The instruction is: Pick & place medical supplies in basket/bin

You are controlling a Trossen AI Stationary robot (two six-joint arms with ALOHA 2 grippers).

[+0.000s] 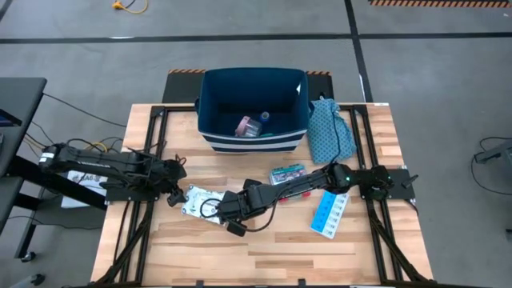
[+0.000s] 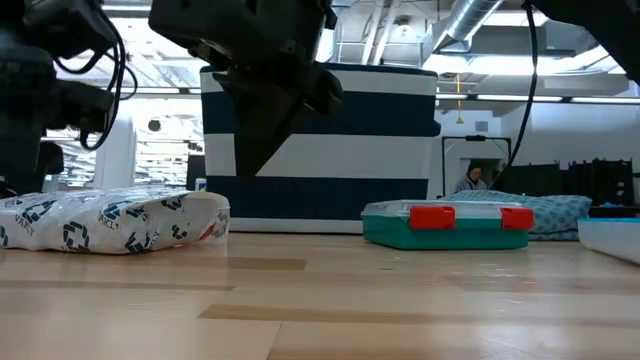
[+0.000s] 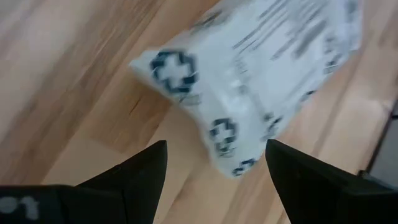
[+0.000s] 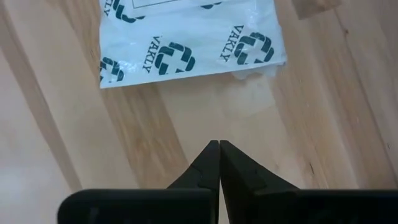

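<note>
A white flat packet with green print [image 1: 200, 202] lies flat on the wooden table, left of centre. My left gripper [image 1: 178, 194] is at its left end, open. In the left wrist view the packet's end [image 3: 231, 134] sits between the spread fingers [image 3: 214, 152]; no touch shows. My right gripper [image 1: 234, 224] hangs shut above bare wood just near and right of the packet [image 4: 186, 37], fingertips together [image 4: 219, 144]. The teal-and-red box [image 1: 288, 173] and the light blue pill organiser [image 1: 330, 214] lie farther right. The navy bin [image 1: 210, 112] stands at the far edge with a pink item [image 1: 248, 126] inside.
A teal patterned cloth bag [image 1: 330, 132] lies right of the bin. In the low view the packet [image 2: 110, 220] is at left, the box [image 2: 450, 225] right of centre, and the bin [image 2: 330, 150] behind. Bare wood spans the near half of the table. A person [image 2: 470, 180] stands far behind.
</note>
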